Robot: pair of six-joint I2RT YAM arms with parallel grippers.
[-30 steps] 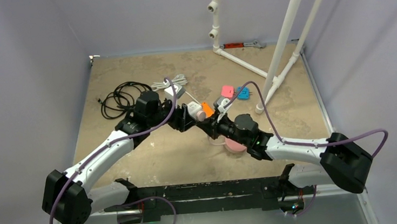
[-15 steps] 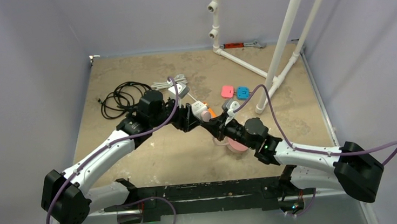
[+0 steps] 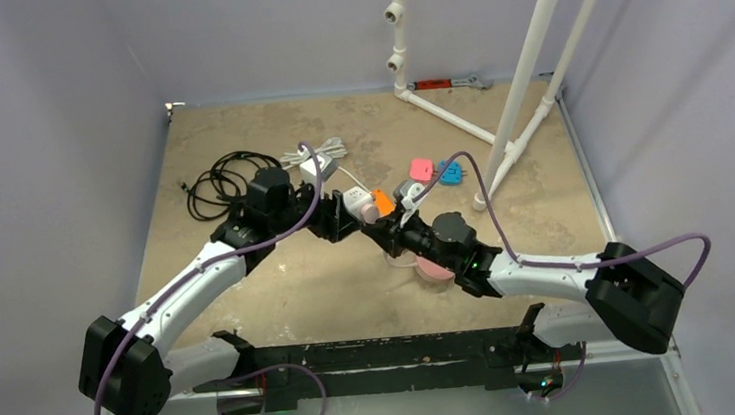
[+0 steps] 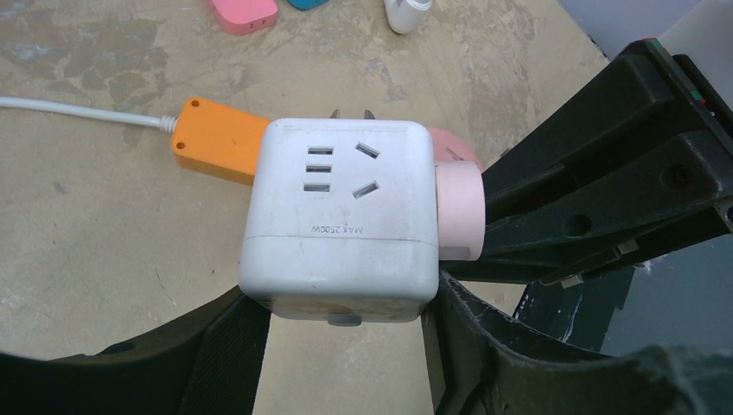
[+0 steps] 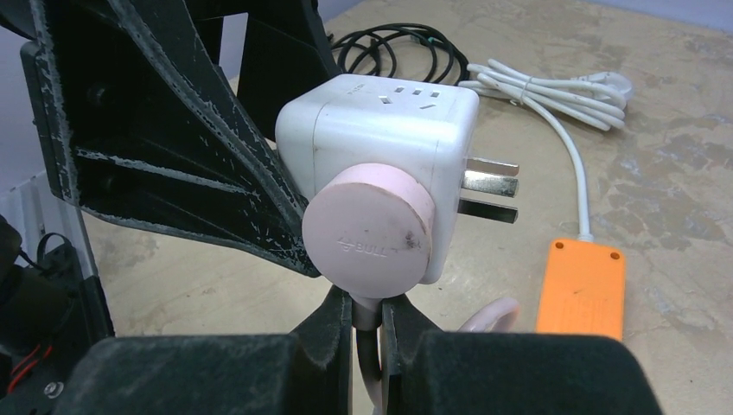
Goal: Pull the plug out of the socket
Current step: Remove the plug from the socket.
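Note:
A white cube adapter [image 4: 337, 212] hangs above the table, and my left gripper [image 4: 341, 311] is shut on its lower sides. A round pink plug [image 5: 367, 229] sits in one face of the cube. My right gripper [image 5: 367, 316] is shut on the plug's neck, just under the pink disc. The cube's own metal prongs [image 5: 488, 186] stick out bare. An orange power strip [image 5: 581, 290] with a white cable lies flat on the table below, with nothing plugged into it. From above, the two grippers meet at the cube [image 3: 358, 201].
A black cable coil [image 3: 226, 180] and a bundled white cable [image 3: 314, 155] lie behind the left arm. Small pink [image 3: 421, 169] and blue [image 3: 451, 172] items lie farther back. A white pipe frame [image 3: 499, 146] stands at the back right. The plug's pink cord [image 3: 434, 267] coils under the right arm.
Both arms carried the cube and plug a little to the right, then back to the left. Both grips are unchanged.

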